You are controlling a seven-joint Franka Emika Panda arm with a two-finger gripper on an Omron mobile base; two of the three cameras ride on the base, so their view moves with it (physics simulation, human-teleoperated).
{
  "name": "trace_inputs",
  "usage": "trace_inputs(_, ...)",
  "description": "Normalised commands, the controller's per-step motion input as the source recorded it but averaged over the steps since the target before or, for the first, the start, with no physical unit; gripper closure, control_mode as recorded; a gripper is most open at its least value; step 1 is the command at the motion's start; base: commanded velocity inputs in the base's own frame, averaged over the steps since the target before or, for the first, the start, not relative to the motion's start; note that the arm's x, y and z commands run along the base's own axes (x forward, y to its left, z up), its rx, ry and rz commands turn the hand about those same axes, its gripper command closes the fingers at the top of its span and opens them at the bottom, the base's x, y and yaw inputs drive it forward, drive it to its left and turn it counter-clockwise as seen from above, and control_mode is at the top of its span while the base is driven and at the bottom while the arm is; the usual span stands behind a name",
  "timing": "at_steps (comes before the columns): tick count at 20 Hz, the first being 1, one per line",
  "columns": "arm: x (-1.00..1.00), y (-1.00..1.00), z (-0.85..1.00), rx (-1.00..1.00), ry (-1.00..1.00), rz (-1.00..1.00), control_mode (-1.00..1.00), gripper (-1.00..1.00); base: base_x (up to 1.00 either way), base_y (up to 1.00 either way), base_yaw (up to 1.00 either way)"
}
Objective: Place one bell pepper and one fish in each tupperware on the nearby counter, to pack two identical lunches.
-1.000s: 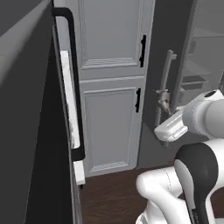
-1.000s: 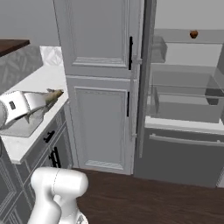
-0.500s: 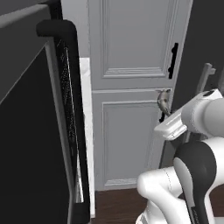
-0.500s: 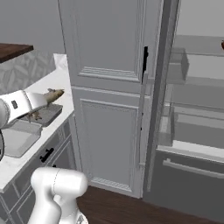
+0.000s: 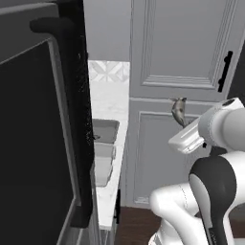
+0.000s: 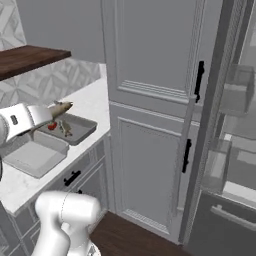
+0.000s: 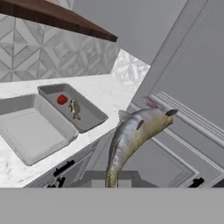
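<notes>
My gripper (image 7: pixel 111 178) is shut on the tail of a slender silver-grey fish (image 7: pixel 133 133), which sticks out in the air in front of the grey cabinet doors. The held fish (image 6: pixel 60 107) hangs beyond the counter's edge, right of the two tupperware. The farther tupperware (image 7: pixel 89 118) holds a red bell pepper (image 7: pixel 62 99) and a tan fish (image 7: pixel 75 108). The nearer tupperware (image 7: pixel 30 131) holds nothing. Both stand on the white marble counter (image 6: pixel 90 102). From the left base view the fish (image 5: pixel 179 111) points up above the gripper (image 5: pixel 184 127).
A dark wooden shelf (image 6: pixel 27 57) hangs above the counter. Tall grey cabinet doors (image 6: pixel 150 100) with black handles stand right of the counter. The open fridge (image 6: pixel 235 150) lies at the far right. A black door (image 5: pixel 43 134) fills the left of the left base view.
The whole picture has shifted: the base has moved, so the counter and both tupperware came closer and the fridge slid off to the right. The gripper stays shut on the fish.
</notes>
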Motion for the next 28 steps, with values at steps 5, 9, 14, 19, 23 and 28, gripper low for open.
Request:
trace_inputs(5, 0.00, 0.00, 0.00, 0.00, 0.00, 0.00, 1.00, 1.00, 0.84, -0.31, 0.36)
trace_inputs(9, 0.00, 0.00, 0.00, 0.00, 0.00, 0.00, 1.00, 1.00, 0.61, -0.02, 0.32)
trace_inputs(14, 0.00, 0.07, -0.10, 0.00, 0.02, 0.05, -1.00, 1.00, 0.11, 0.17, 0.24)
trace_inputs(19, 0.06, 0.15, -0.36, 0.00, 0.14, 0.26, -1.00, 1.00, 0.00, 0.00, 0.00)
trace_inputs(23, 0.18, 0.08, -0.43, 0.00, 0.22, 0.31, -1.00, 1.00, 0.00, 0.00, 0.00)
trace_inputs(28, 0.00, 0.44, -0.60, -0.02, 0.16, 0.34, -1.00, 1.00, 0.00, 0.00, 0.00)
